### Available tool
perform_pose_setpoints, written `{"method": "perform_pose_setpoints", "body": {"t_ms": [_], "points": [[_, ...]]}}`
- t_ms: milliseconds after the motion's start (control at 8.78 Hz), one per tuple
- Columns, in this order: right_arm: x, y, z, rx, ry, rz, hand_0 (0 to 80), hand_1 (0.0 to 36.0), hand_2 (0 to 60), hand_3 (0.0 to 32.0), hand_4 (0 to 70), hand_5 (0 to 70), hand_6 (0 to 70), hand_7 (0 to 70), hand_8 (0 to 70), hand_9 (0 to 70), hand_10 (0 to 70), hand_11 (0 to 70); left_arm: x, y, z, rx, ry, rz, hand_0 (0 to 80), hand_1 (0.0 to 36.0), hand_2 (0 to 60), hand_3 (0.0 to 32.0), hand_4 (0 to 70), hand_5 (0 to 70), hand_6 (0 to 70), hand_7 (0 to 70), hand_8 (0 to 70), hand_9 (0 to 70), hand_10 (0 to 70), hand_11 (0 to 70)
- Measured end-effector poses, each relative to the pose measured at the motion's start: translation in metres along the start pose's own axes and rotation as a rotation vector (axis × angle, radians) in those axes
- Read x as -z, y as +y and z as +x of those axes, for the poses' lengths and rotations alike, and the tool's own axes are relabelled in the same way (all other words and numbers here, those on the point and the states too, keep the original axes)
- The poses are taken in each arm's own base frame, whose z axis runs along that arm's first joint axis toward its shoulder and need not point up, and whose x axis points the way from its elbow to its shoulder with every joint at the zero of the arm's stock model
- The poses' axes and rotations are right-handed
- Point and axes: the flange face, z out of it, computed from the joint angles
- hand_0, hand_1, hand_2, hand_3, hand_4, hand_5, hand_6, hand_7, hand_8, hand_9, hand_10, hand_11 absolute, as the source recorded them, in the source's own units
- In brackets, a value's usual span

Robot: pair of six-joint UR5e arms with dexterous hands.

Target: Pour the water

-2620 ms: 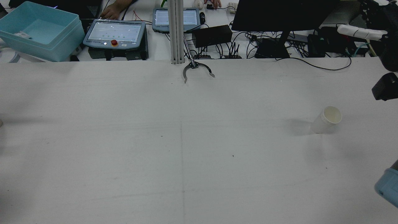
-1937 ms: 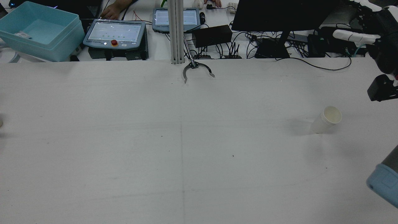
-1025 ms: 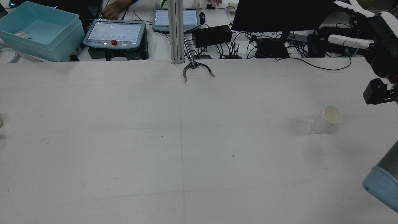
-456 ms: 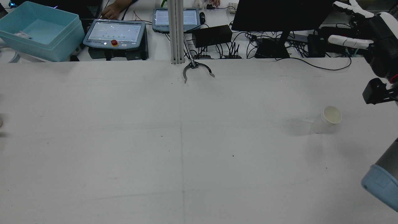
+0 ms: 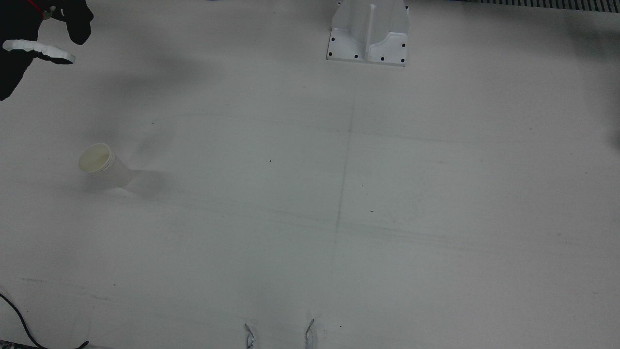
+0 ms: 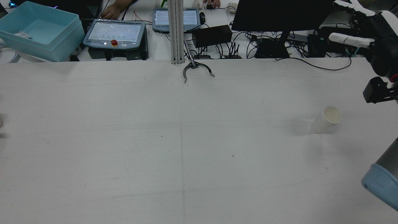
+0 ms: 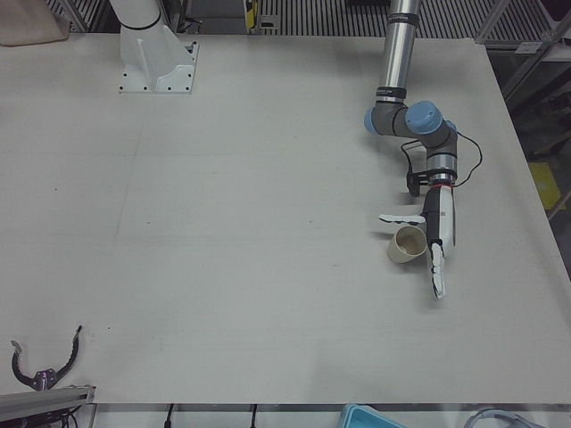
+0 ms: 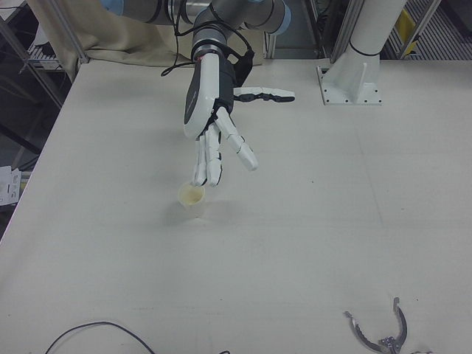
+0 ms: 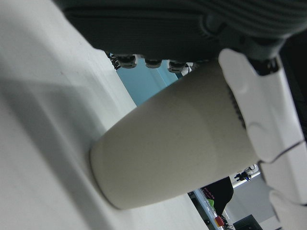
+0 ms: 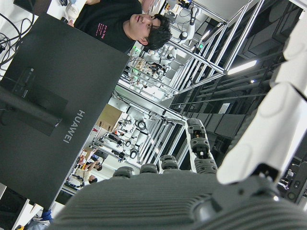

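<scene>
One paper cup (image 7: pixel 409 244) is being touched by the spread left hand (image 7: pixel 434 234); grasp cannot be told. Right hand (image 8: pixel 214 110) is being held open above another cup (image 8: pixel 192 198).

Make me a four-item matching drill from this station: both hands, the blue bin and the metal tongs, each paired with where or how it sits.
Column 1
1. right hand
2. left hand
3. blue bin
4. metal tongs

Column 2
A. beyond the table, in the rear view's top left corner
B. raised in the air, fingers spread, holding nothing
C. lying on the table's operator-side edge
D. low over the table, right beside a paper cup, fingers straight

Pairs: 1-B, 2-D, 3-A, 4-C
</scene>
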Motion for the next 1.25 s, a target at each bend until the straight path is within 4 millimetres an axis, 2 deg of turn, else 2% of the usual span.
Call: {"method": "perform_pose_setpoints", "body": {"t_ms": [228,456,570,684,797,911,1025,1139,1253], "points": [[0.0,-0.0008,0.0002,0.002,0.0,0.001,42.6,9.4,9.4,0.0,8.2,5.9,4.0,4.7,0.3,1.3,0.0,0.6,-0.0016,0.0008,-0.0021,-0.005,-0.004,-0.001,47.5,12.8,0.7,0.0,3.3,3.5,0.0,3.7,0.0,0.0,1.0,2.9],[0.0001,-0.0015,0.0003,0.004,0.0,0.002,42.4,9.3,9.5,0.0,8.3,6.1,4.1,4.8,0.6,1.6,0.0,0.7,-0.0036,0.0019,-0.003,-0.016,-0.005,-0.001,47.6,12.4,0.1,0.0,6.4,7.7,0.0,4.6,0.0,0.0,1.0,2.9],[0.0002,-0.0017,0.0004,0.005,0.001,0.003,42.4,9.2,9.5,0.0,8.3,6.2,4.1,4.7,0.6,1.6,0.0,0.7,-0.0049,0.0026,-0.0033,-0.021,-0.005,-0.002,47.4,12.1,0.7,0.0,10.2,18.7,0.0,4.5,0.0,0.0,1.2,3.2],[0.0002,-0.0019,0.0004,0.005,0.001,0.003,42.3,9.1,9.4,0.0,8.3,6.1,4.1,4.8,0.6,1.7,0.0,0.7,-0.0063,0.0036,-0.0037,-0.022,-0.006,-0.004,47.4,11.6,2.0,0.0,14.7,37.6,0.8,6.3,0.0,0.0,1.8,3.8],[0.0002,-0.0021,0.0002,0.005,0.0,0.003,42.3,9.1,9.1,0.0,8.2,6.1,4.2,4.8,0.7,1.8,0.0,0.8,-0.0069,0.004,-0.0039,-0.022,-0.007,-0.004,48.0,13.4,9.4,0.0,21.5,50.9,4.0,10.6,0.0,2.2,3.3,5.9],[0.0003,-0.0023,0.0002,0.006,0.001,0.004,42.3,9.1,9.0,0.0,8.0,6.1,4.1,4.5,0.8,1.8,0.0,0.8,-0.0072,0.0042,-0.0038,-0.018,-0.008,-0.003,47.5,15.2,21.7,0.0,27.5,56.2,6.5,12.5,2.0,5.7,4.9,8.1],[0.0001,-0.0032,0.0011,0.008,0.002,0.006,42.2,9.1,9.1,0.0,8.0,6.2,4.1,4.5,0.9,1.9,0.0,0.9,-0.0079,0.0055,-0.0033,-0.015,-0.01,-0.002,47.7,17.8,31.3,0.0,31.0,56.2,7.0,11.8,3.5,7.5,6.1,9.8],[-0.0003,-0.0044,0.0022,0.01,0.004,0.009,42.4,9.2,9.0,0.0,8.0,6.2,4.1,4.5,0.8,1.8,0.0,0.7,-0.0083,0.0066,-0.0026,-0.015,-0.012,0.0,46.0,24.7,60.0,0.0,30.8,56.3,6.7,10.6,4.0,7.8,6.7,11.0],[-0.0008,-0.0055,0.0032,0.012,0.005,0.012,42.5,9.2,9.1,0.0,8.1,6.5,4.1,4.6,0.8,1.7,0.0,0.6,-0.0072,0.0062,-0.0019,-0.016,-0.014,0.005,43.0,28.0,60.0,0.0,30.1,55.4,6.4,10.0,3.9,7.7,6.8,11.0]]}}
